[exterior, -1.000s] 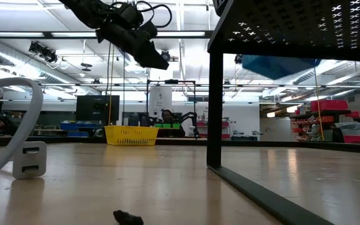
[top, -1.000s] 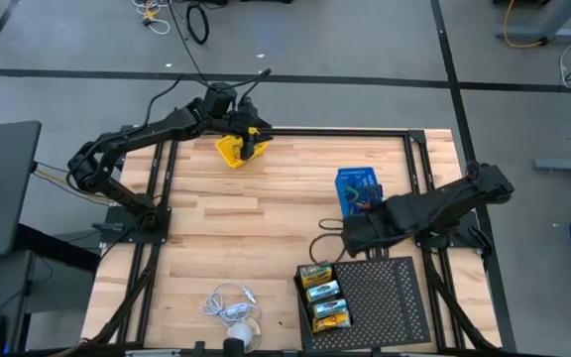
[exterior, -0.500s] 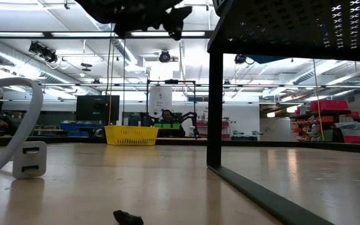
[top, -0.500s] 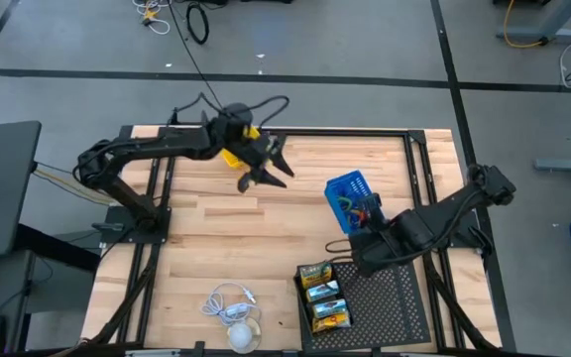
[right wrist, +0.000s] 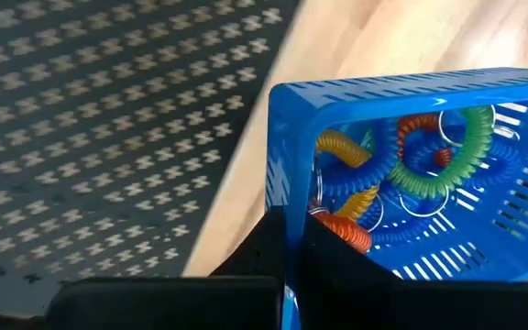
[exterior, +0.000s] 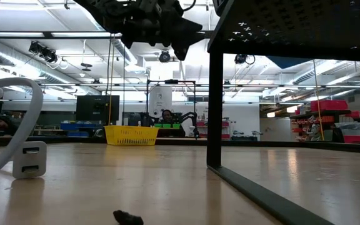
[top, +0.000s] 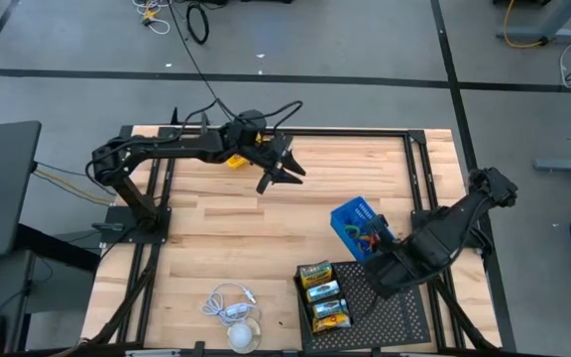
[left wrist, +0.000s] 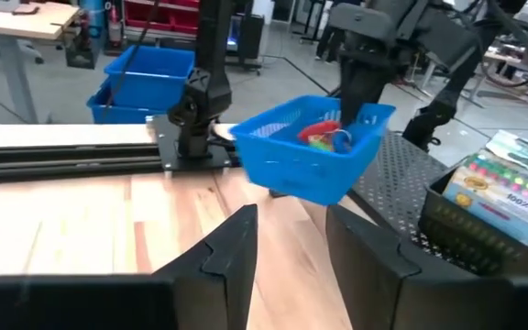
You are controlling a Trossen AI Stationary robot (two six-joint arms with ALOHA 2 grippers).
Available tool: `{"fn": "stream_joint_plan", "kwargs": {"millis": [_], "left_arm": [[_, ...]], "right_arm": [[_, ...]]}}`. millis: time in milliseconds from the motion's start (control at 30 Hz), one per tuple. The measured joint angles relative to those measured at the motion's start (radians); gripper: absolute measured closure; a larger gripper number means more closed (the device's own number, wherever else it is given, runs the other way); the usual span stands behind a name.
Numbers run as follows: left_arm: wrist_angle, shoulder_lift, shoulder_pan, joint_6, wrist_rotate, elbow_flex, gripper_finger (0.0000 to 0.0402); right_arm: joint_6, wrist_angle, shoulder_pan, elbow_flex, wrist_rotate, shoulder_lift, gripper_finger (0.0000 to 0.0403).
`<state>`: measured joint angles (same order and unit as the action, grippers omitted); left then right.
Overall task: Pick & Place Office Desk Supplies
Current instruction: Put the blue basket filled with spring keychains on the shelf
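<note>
One wooden plank worktop carries everything, with two dark arms over it. One black perforated metal tray stands raised on thin legs beside the right gripper; in the right wrist view its sheet shows rows of small cross-shaped holes. One blue slotted plastic basket hangs tilted off the worktop, its rim pinched between the right fingers, which are closed tight on the wall, one inside and one outside. Inside it, right by those fingers, lie coiled spiral bands: green, blue, orange, yellow and red ones tangled together, too knotted to count, with thin clear rings among them.

One yellow slotted basket sits on the worktop behind the left gripper, mostly covered by that arm. The left fingers are parted about halfway, hold nothing and touch nothing, and hover above bare wood; the left wrist view looks between them toward the blue basket.

Four small crayon boxes, yellow and green card, lie in a row in the tray's edge compartment, near the right fingers and well apart from the left ones.

One white cable with a small plug block lies coiled on the worktop, far from both sets of fingers. One tiny dark scrap shows on the wood in the low view; I cannot tell what it is.
</note>
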<state>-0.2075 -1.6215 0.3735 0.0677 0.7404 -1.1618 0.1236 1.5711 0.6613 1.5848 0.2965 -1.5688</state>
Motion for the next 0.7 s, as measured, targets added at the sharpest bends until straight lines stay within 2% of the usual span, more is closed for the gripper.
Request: {"fn": "stream_joint_plan", "kwargs": {"millis": [700], "left_arm": [[0.004,0.0,0.001,0.001,-0.085,0.0,0.0267]], "right_arm": [[0.238,0.0,0.266,0.0,-0.12,0.0,0.0397]]}}
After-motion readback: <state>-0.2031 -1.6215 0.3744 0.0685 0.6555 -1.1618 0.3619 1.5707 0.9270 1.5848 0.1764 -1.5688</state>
